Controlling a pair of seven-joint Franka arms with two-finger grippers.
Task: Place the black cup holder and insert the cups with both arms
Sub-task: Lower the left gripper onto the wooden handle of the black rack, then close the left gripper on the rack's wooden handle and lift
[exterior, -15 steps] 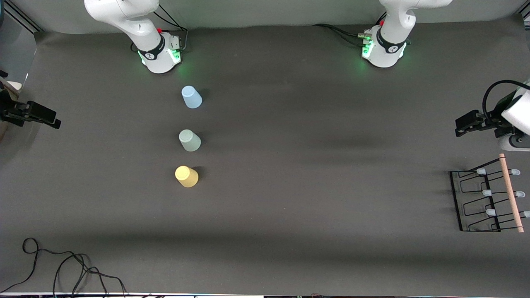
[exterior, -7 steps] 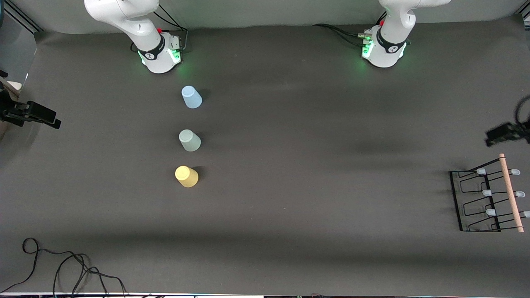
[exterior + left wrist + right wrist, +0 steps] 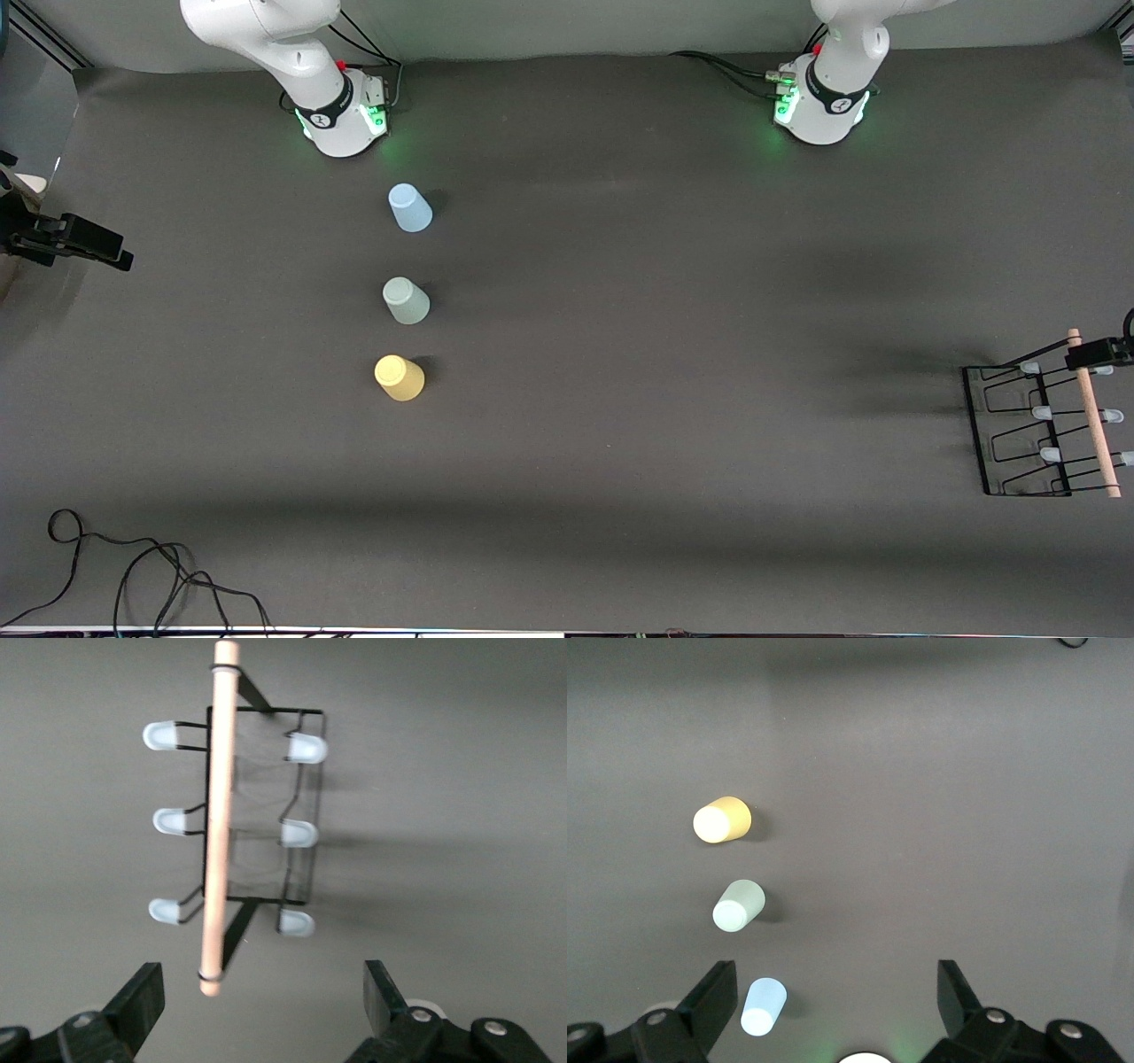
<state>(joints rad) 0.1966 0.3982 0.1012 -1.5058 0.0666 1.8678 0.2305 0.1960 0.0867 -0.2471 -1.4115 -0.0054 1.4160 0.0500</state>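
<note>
The table (image 3: 620, 310) is covered with a dark grey mat. Three cups stand upside down in a row near the right arm's base: the light blue cup (image 3: 409, 208) closest to the base, the mint green cup (image 3: 406, 300) nearer the front camera, and the yellow cup (image 3: 400, 377) nearest of the three. The black cup holder (image 3: 1019, 431) stands at the left arm's end of the table, its wooden rod handle (image 3: 1092, 412) along the top. The left end effector (image 3: 1099, 353) is over the handle's upper end. The right end effector (image 3: 84, 246) waits at the right arm's end of the table. A black cable (image 3: 133, 571) lies near the front edge.
</note>
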